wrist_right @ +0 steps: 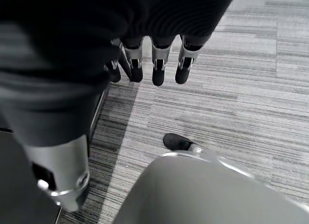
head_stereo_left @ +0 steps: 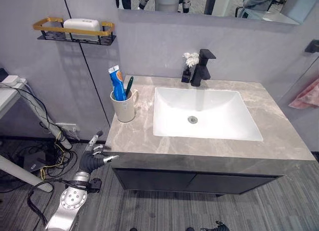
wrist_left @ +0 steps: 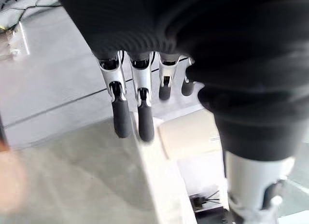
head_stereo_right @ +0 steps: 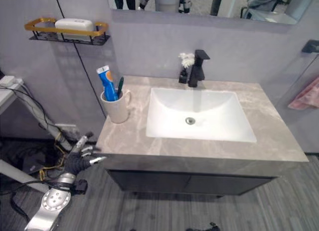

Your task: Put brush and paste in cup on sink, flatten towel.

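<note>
The brush and the paste are already standing upright in the cup, which is sitting on the counter in the left-centre of the frame, just beside the left edge of the sink. That leaves the towel, a pink cloth hanging at the far right edge of the frame, past the right end of the counter and well apart from everything else. The left hand is hanging low in the lower left of the frame, beside the front-left corner of the counter, fingers straight and holding nothing. So the towel is lying clear across the frame from that hand, and I judge the right arm to be the better placed one for it. The right hand is showing in its wrist view, fingers loose and empty, pointing down over grey plank floor. The head views are giving the layout of cup, sink and towel; the left wrist view is adding a close look past the left fingers at the counter edge and the pale side of the cup. Whether the towel is bunched or flat I cannot tell from the sliver in sight.
</note>
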{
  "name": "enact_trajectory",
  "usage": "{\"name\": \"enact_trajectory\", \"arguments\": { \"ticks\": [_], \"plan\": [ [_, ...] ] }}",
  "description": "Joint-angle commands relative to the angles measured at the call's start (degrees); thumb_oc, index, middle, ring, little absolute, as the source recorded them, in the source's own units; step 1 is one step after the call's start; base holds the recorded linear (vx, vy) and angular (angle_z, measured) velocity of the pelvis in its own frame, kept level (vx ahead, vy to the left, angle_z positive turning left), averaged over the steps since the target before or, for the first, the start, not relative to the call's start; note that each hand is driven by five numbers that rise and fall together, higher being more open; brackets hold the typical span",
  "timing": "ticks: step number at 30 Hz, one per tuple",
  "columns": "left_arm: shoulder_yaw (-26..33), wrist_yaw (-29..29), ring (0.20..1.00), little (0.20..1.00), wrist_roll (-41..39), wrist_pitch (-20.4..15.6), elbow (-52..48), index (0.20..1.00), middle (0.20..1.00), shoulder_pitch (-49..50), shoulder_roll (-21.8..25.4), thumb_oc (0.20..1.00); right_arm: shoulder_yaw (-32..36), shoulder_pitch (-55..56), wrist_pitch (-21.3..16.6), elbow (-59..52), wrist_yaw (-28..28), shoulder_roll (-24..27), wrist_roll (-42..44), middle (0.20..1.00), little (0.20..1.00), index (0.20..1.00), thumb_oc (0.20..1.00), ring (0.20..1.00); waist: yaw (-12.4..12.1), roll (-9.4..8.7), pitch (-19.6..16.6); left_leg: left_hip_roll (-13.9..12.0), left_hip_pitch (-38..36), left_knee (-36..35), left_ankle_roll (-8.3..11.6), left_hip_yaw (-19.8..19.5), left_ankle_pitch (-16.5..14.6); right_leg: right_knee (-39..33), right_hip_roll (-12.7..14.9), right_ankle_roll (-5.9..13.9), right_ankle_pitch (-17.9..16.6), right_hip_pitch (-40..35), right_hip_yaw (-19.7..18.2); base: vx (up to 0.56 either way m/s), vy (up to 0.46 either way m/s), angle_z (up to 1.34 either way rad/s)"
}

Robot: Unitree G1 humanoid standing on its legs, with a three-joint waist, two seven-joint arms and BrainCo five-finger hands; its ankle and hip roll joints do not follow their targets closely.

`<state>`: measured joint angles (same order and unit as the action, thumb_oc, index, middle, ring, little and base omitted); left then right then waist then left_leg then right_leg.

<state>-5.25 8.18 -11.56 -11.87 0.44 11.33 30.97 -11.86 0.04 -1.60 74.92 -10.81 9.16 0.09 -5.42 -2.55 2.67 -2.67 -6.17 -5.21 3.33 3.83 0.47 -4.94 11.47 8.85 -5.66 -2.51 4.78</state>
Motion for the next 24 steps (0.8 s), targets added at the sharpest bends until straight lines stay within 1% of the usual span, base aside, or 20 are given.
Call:
{"name": "enact_trajectory", "arguments": {
  "ticks": [1,4,5,8,9,10,11,12,17,18,21,24],
  "plan": [
    [3.58,-1.00,1.000,1.000,-4.98,-1.78,-7.94,1.000,1.000,-3.13,-0.67,1.000,-2.16,-2.29,0.72,2.55,1.31,-0.07,-2.05,1.000,1.000,1.000,1.000,1.000,-0.02,0.00,0.31,-0.83,3.26,0.21,-0.18,-1.66,1.54,1.44,-2.54,-1.33,0.75,-2.68,-0.41,0.05,0.003,-0.04],
    [5.26,-1.24,1.000,1.000,-7.38,-1.45,-9.57,1.000,1.000,-4.19,-0.62,1.000,-1.87,-1.60,1.05,3.42,1.76,0.07,-2.60,1.000,1.000,1.000,1.000,1.000,0.44,-0.25,0.04,-1.05,2.95,0.21,0.06,-1.53,1.38,0.73,-2.56,-1.34,0.34,-2.97,-0.48,0.02,-0.012,-0.05],
    [5.65,-1.38,1.000,1.000,-7.95,-1.35,-9.95,1.000,1.000,-4.56,-0.51,1.000,-1.72,-1.30,1.27,3.79,1.91,0.09,-2.88,1.000,1.000,1.000,1.000,1.000,0.56,-0.25,-0.05,-1.16,2.54,0.21,0.16,-1.56,0.72,0.51,-2.63,-1.30,0.75,-3.50,-0.43,0.05,-0.022,-0.06],
    [6.40,-2.17,1.000,1.000,-10.61,-0.78,-10.17,1.000,1.000,-5.55,-0.86,1.000,-1.51,-1.03,1.79,4.96,2.53,0.03,-3.65,1.000,1.000,1.000,1.000,1.000,1.12,-0.18,0.00,-1.39,2.23,0.21,0.40,-1.49,0.80,0.37,-2.88,-1.46,0.66,-3.79,-0.32,0.00,-0.022,-0.04],
    [6.30,-2.33,0.790,0.790,-11.72,-0.44,-9.26,0.790,0.790,-5.83,-1.22,0.790,-1.54,-0.77,2.00,5.29,2.92,0.15,-4.42,1.000,1.000,1.000,1.000,1.000,1.31,-0.13,-0.10,-1.48,2.21,0.21,0.47,-1.44,0.83,0.28,-2.95,-1.47,0.58,-3.80,-0.32,0.01,-0.020,-0.08],
    [5.91,-2.34,0.533,0.533,-13.28,-0.06,-8.14,0.533,0.533,-6.14,-1.86,0.533,-1.70,-0.61,2.23,5.42,3.05,0.32,-5.01,1.000,1.000,1.000,1.000,1.000,1.44,-0.02,-0.04,-1.58,2.18,0.21,0.54,-1.42,0.87,0.26,-3.00,-1.48,0.55,-3.78,-0.32,0.01,-0.022,-0.08],
    [5.78,-2.55,0.325,0.325,-13.83,0.21,-7.88,0.325,0.325,-6.33,-1.98,0.325,-1.61,-0.62,2.44,5.56,3.04,0.48,-5.31,1.000,1.000,1.000,1.000,1.000,1.51,0.14,-0.01,-1.62,2.28,0.21,0.57,-1.49,0.98,0.26,-3.10,-1.49,0.51,-3.64,-0.29,0.00,0.000,0.00],
    [5.79,-2.63,0.200,0.200,-13.92,0.52,-7.49,0.200,0.200,-6.28,-1.92,0.200,-1.49,-0.67,2.73,5.83,3.16,0.57,-5.56,1.000,1.000,1.000,1.000,1.000,1.58,0.29,-0.03,-1.69,2.46,0.21,0.63,-1.60,1.11,0.21,-3.22,-1.51,0.48,-3.52,-0.19,0.00,0.000,0.00],
    [6.19,-2.51,0.200,0.200,-16.34,2.17,-2.72,0.200,0.200,-6.17,-2.57,0.200,-1.01,-0.23,2.93,5.66,3.43,1.23,-5.69,1.000,1.000,1.000,1.000,1.000,2.23,1.14,-0.11,-2.07,2.93,0.21,1.03,-1.23,1.33,-0.06,-3.37,-1.54,0.32,-2.92,-0.47,0.00,0.000,0.00],
    [5.98,-3.27,0.200,0.200,-18.03,2.85,-0.62,0.200,0.200,-6.47,-2.11,0.200,-1.12,-0.33,3.18,5.57,3.52,1.64,-6.02,1.000,1.000,1.000,1.000,1.000,2.53,1.57,-0.09,-2.10,3.02,0.21,1.12,-1.02,1.44,-0.06,-3.38,-1.52,0.28,-2.63,-0.65,-0.02,-0.006,-0.06],
    [6.57,-3.55,0.200,0.200,-17.66,3.39,2.00,0.200,0.200,-7.60,-0.29,0.200,-1.89,-0.54,3.62,5.68,4.04,2.07,-7.60,1.000,1.000,1.000,1.000,1.000,2.83,2.23,-0.17,-2.42,3.08,0.21,1.41,-0.47,1.48,-0.06,-3.42,-1.44,0.29,-2.23,-1.07,0.00,-0.008,-0.13],
    [7.38,-1.52,0.200,0.200,-15.67,3.59,4.65,0.200,0.200,-9.34,-0.19,0.200,-2.01,-0.21,3.41,4.81,3.84,2.21,-7.20,1.000,1.000,1.000,1.000,1.000,3.12,2.52,-0.20,-2.56,3.25,0.21,1.65,-0.24,1.57,-0.06,-3.54,-1.47,0.39,-2.07,-1.14,0.00,-0.003,-0.01]
  ]
}}
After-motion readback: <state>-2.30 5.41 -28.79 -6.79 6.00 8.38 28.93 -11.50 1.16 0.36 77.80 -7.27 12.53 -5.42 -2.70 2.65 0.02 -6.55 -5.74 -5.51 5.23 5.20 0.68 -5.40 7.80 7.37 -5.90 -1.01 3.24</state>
